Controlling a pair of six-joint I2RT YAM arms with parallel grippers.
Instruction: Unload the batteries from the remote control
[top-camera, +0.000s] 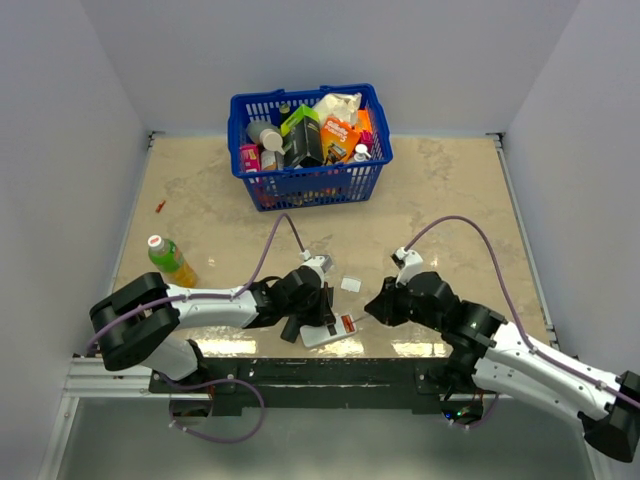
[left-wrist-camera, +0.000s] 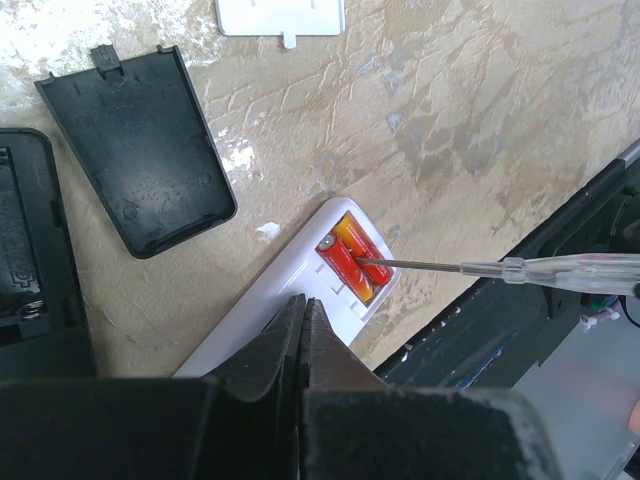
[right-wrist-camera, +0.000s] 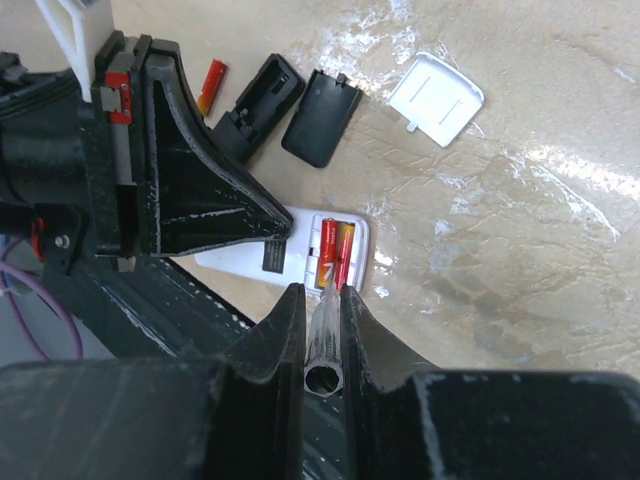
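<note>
A white remote (left-wrist-camera: 262, 322) lies face down near the table's front edge, its compartment open. Two red batteries (left-wrist-camera: 346, 262) sit in it side by side; they also show in the right wrist view (right-wrist-camera: 333, 255) and the top view (top-camera: 347, 323). My left gripper (left-wrist-camera: 303, 300) is shut, with nothing between the fingers and its tips resting on the remote's back (top-camera: 322, 335). My right gripper (right-wrist-camera: 322, 292) is shut on a clear-handled screwdriver (right-wrist-camera: 326, 335). The screwdriver's metal tip (left-wrist-camera: 375, 263) touches the batteries. A loose red battery (right-wrist-camera: 210, 88) lies beyond the left gripper.
A black remote (right-wrist-camera: 258, 102) with an open compartment, its black cover (left-wrist-camera: 140, 150) and a white cover (right-wrist-camera: 435, 98) lie just behind the white remote. A green bottle (top-camera: 170, 258) stands at the left. A blue basket (top-camera: 262, 188) of goods is at the back.
</note>
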